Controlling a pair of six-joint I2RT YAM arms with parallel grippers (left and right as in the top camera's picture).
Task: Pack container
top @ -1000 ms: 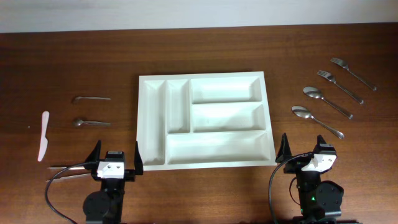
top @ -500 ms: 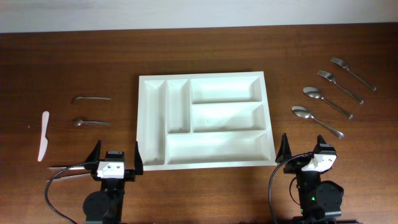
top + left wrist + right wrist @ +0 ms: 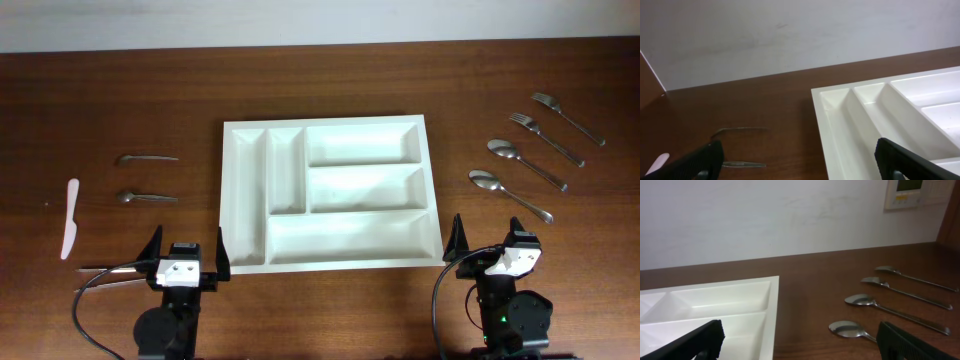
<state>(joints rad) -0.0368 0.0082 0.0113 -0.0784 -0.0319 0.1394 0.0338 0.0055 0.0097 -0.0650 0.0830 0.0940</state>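
table centre: container | left of it: 2 teaspoons, knife | right of it: 2 spoons, 2 forks

dark reddish wood table with visible grain, plain white wall right behind it, small beige control panel up on that wall, soft even light

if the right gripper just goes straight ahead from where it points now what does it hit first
Hard to say. The bowl of the nearest spoon lies right of centre ahead of the open right gripper; the rim of the container lies off to its left. Height is unclear, so it might hit the spoon or pass over.
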